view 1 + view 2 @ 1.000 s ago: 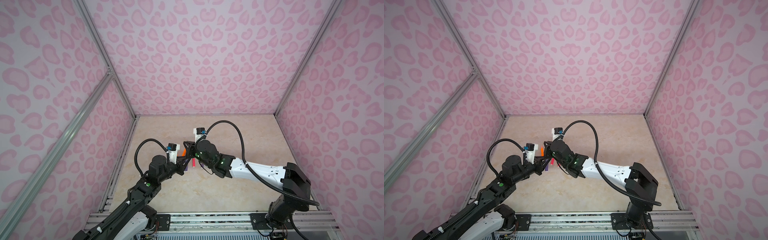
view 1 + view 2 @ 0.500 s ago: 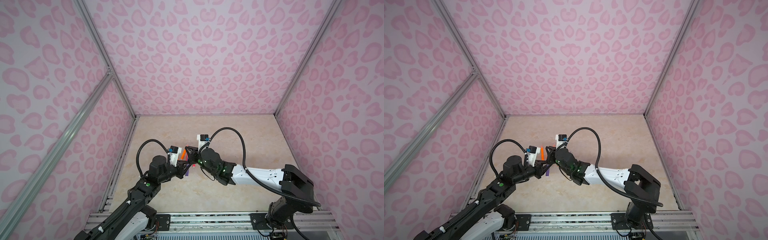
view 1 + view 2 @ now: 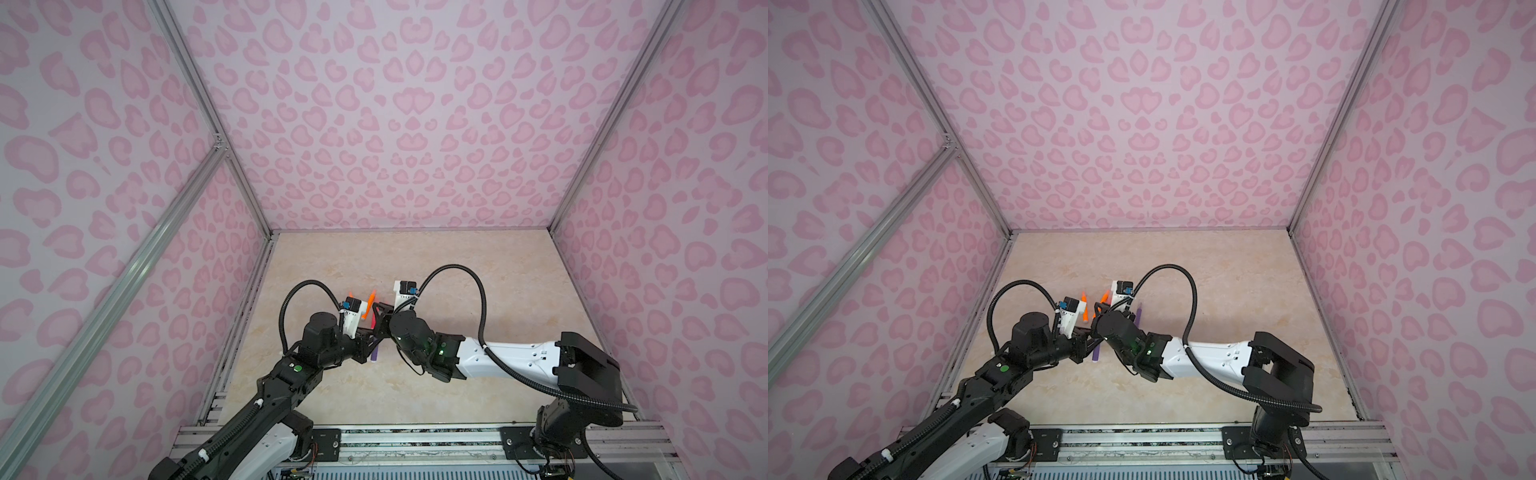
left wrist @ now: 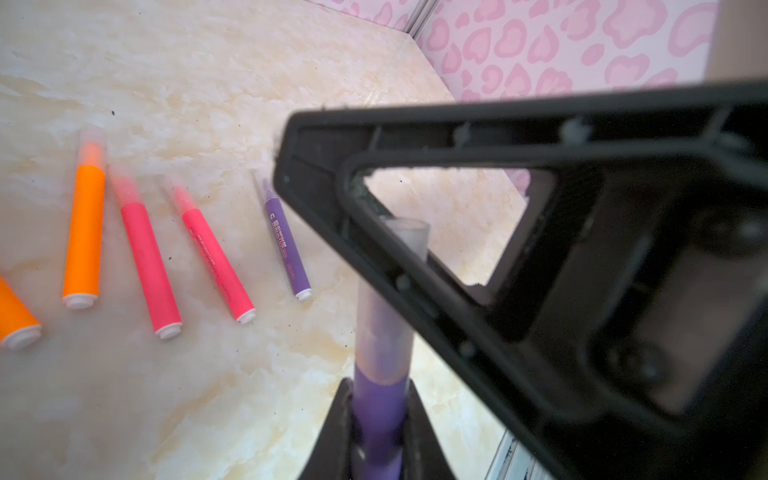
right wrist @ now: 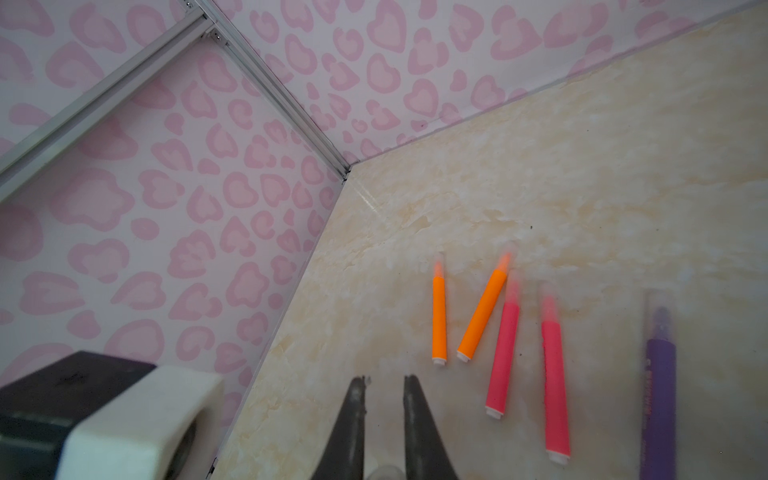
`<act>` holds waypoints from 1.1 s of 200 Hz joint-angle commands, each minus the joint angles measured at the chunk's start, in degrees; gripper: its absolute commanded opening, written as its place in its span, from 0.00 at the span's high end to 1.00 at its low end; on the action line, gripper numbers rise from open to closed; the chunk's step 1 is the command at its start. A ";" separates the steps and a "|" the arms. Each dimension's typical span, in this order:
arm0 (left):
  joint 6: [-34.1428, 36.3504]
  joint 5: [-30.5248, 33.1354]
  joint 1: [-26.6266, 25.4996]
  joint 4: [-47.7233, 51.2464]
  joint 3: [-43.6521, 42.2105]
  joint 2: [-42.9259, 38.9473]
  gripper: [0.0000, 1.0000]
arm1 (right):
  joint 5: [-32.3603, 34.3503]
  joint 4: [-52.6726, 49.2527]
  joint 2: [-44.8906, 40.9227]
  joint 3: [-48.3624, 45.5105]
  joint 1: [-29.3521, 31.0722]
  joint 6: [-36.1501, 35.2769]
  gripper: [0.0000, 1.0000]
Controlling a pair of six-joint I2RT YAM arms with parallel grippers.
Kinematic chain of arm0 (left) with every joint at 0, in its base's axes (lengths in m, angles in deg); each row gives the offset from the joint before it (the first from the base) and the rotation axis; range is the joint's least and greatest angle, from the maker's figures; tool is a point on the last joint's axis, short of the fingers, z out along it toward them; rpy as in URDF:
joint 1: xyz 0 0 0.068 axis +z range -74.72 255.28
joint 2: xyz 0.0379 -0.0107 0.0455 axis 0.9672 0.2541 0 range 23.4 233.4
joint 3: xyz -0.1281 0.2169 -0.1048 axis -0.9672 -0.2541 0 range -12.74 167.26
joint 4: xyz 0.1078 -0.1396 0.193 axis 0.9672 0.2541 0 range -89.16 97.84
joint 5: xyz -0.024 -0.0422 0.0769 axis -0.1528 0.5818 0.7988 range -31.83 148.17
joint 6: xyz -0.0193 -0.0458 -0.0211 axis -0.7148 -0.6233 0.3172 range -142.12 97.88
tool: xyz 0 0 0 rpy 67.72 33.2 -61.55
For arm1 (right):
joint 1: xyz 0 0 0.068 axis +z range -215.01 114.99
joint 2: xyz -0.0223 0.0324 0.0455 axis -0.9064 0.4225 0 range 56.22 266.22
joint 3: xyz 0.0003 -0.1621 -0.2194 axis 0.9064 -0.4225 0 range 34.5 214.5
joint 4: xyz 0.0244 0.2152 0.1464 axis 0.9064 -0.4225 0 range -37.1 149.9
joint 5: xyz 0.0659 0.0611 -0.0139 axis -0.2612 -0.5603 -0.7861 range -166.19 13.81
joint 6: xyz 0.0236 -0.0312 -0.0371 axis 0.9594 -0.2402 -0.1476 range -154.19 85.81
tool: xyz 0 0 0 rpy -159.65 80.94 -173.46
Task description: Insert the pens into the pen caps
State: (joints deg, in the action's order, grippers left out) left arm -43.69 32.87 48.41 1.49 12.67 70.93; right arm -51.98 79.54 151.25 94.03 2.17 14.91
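Jaws of the left gripper (image 4: 379, 392) are clamped on a purple pen (image 4: 379, 415), whose tip sits inside a clear pen cap (image 4: 384, 332) just beyond that gripper. The right gripper (image 5: 385, 380), facing the left gripper, pinches the cap. Five other pens (image 4: 151, 266) lie on the table (image 4: 249, 83) beyond the left gripper.

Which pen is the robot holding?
The purple pen in the left gripper, its tip inside a clear cap; the other purple pen and the rest lie flat on the table.

high stereo pair, close wrists, shared pens (image 4: 145, 257)
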 commanded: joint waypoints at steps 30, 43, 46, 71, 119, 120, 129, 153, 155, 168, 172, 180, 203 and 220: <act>-3.82 23.68 0.76 -7.24 3.82 2.89 0.97 | -2.38 -12.45 -8.24 -3.26 -1.30 -0.86 0.56; -5.36 26.56 0.00 -4.90 5.58 6.31 0.97 | 0.57 -15.42 -12.23 -4.86 -3.26 -0.27 0.37; -5.82 27.21 -0.20 -4.42 6.14 7.39 0.97 | 1.18 -15.94 -13.39 -5.34 -3.74 -0.16 0.34; -9.98 30.42 -3.02 2.71 14.39 19.12 0.97 | 7.14 -21.68 -23.43 -10.11 -8.69 1.16 0.28; -14.29 37.25 -10.80 15.45 31.58 40.47 0.97 | 9.32 -32.28 -40.10 -15.95 -17.10 -2.08 0.27; -14.43 37.30 -10.90 15.58 31.83 40.90 0.97 | 9.34 -32.51 -40.36 -15.98 -17.18 -2.13 0.27; -15.35 37.90 -11.29 17.09 34.30 44.41 0.97 | 9.26 -34.05 -42.51 -16.53 -18.11 -3.00 0.26; -16.50 37.97 -11.53 19.44 39.07 51.55 0.97 | 9.93 -37.65 -47.16 -17.96 -19.86 -4.43 0.25; -16.39 37.78 -11.53 19.47 39.36 51.95 0.97 | 10.15 -37.87 -47.55 -18.13 -19.88 -4.51 0.25; -16.08 37.08 -11.53 21.03 41.99 55.57 0.97 | 11.30 -38.36 -49.99 -19.72 -20.06 -5.24 0.24; -15.95 36.55 -11.52 21.46 42.74 56.57 0.97 | 11.32 -38.03 -50.87 -20.34 -20.11 -5.69 0.24; -15.22 35.09 -11.61 21.68 44.09 58.58 0.97 | 11.13 -37.25 -52.62 -21.80 -20.25 -6.74 0.23; -15.22 33.36 -11.71 22.09 46.61 62.76 0.97 | 12.56 -35.25 -57.93 -26.16 -20.42 -7.93 0.21; -15.53 32.20 -11.71 22.02 47.71 64.86 0.97 | 13.96 -33.22 -61.46 -28.89 -20.59 -9.79 0.18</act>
State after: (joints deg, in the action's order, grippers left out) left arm -58.48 67.10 36.80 21.99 58.83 133.26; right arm -41.25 44.16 93.11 67.97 -18.25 8.22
